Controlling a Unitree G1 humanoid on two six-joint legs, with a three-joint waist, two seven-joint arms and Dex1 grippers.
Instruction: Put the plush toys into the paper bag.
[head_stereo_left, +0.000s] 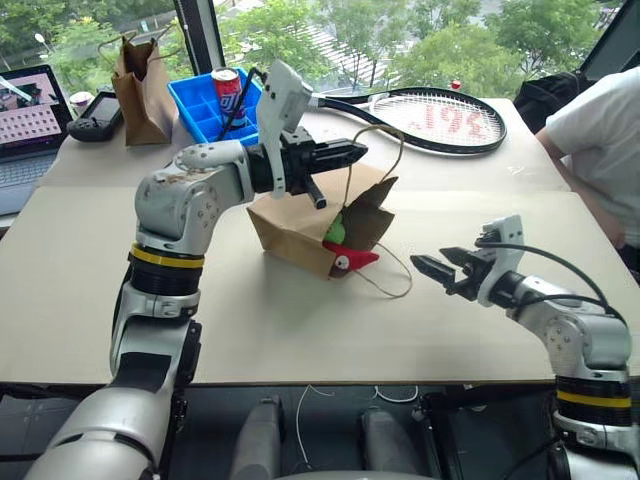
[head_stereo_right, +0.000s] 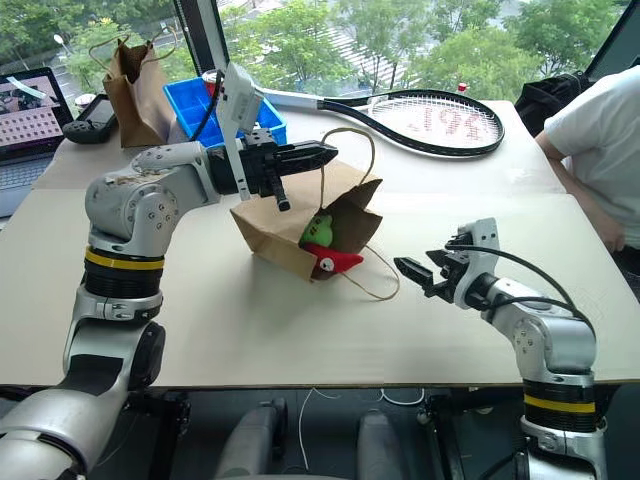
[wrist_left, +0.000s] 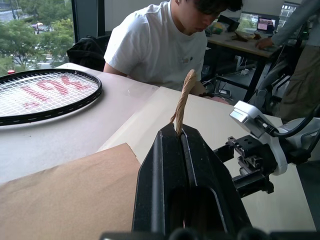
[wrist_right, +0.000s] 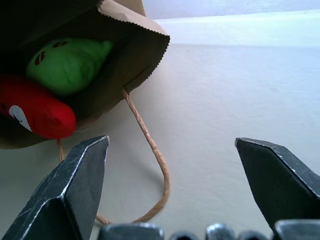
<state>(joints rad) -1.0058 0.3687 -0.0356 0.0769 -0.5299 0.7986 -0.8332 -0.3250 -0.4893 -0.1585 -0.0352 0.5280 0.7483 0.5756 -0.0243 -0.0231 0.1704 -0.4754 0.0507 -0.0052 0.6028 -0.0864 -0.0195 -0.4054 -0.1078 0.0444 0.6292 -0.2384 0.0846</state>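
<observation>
Paper bag (head_stereo_left: 300, 222) lies tipped on the surface just below the left claw (head_stereo_left: 345, 153), which pinches one twine handle (wrist_left: 183, 100); thin, crushable, best held there. Green toy (wrist_right: 67, 64) and red chili toy (wrist_right: 35, 111), soft and light, sit in its mouth, ahead of the spread, empty right claw (head_stereo_left: 437, 268).

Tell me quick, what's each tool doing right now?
Left tool: shut on the thin twine loop handle of the wide brown paper bag.
Right tool: open, empty.
</observation>
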